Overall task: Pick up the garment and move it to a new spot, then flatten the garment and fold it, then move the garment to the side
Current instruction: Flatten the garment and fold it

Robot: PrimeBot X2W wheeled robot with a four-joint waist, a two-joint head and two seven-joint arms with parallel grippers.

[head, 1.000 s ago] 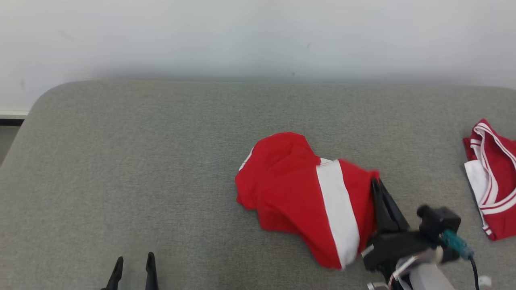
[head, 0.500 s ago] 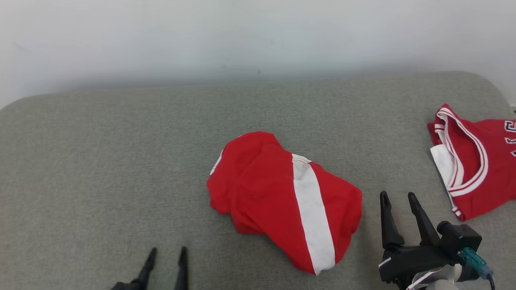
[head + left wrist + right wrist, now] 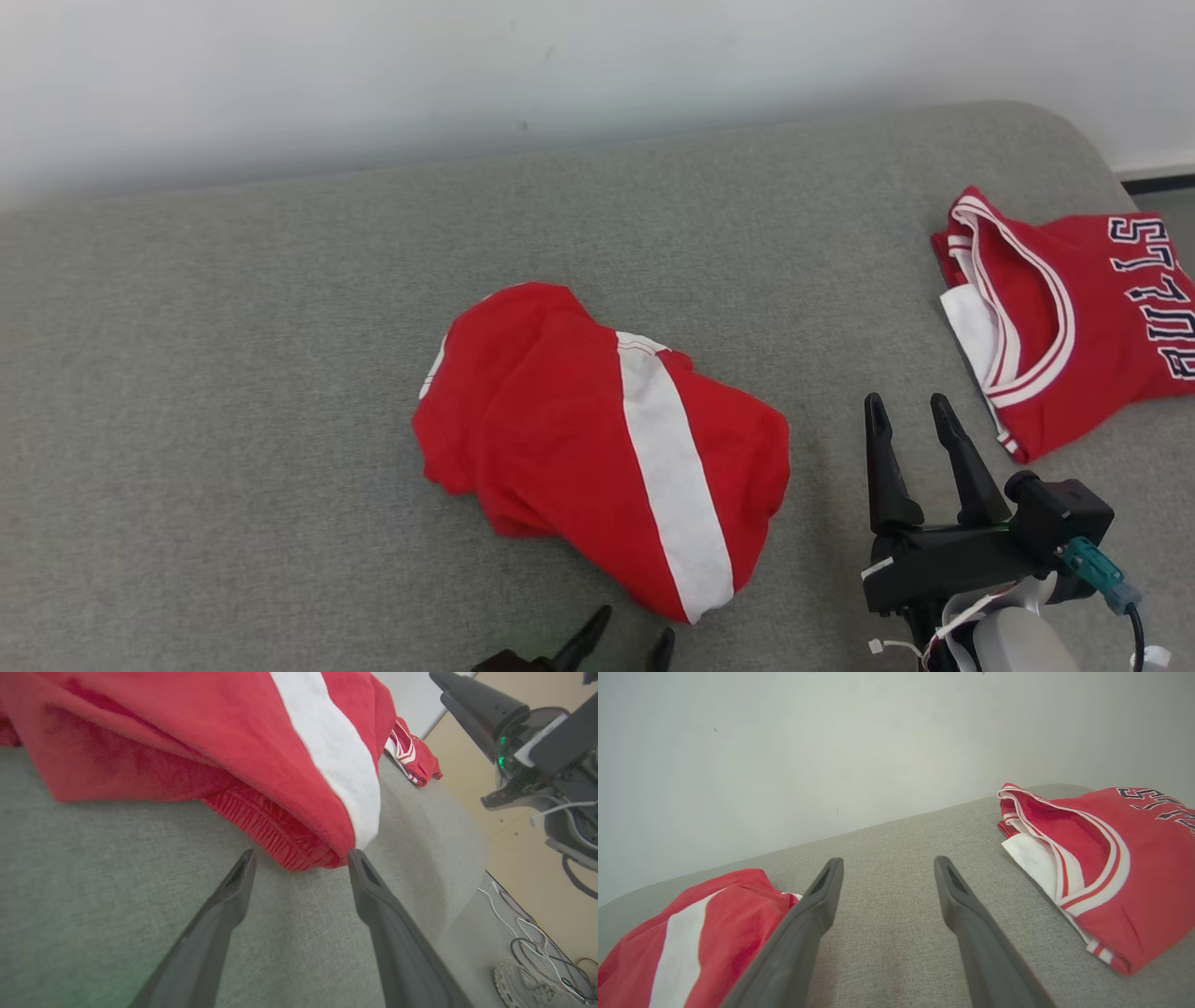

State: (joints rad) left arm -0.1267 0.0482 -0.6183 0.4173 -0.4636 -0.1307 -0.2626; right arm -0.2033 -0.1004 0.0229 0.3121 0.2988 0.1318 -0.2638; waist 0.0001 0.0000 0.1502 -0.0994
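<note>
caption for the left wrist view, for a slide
Open left gripper poised at the ribbed edge of the crumpled red white-striped garment on a grey fabric surface

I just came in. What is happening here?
A two-armed robot is working on a crumpled red garment with a white stripe, lying on the grey cushion. The left gripper is open with its fingers at the garment's near edge. The right gripper is open beside it, holding nothing. A red jersey lies apart at the right.

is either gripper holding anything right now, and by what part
Nothing is held. The right gripper stands open beside the red garment; the left gripper is open at its near edge, not closed on it.
</note>
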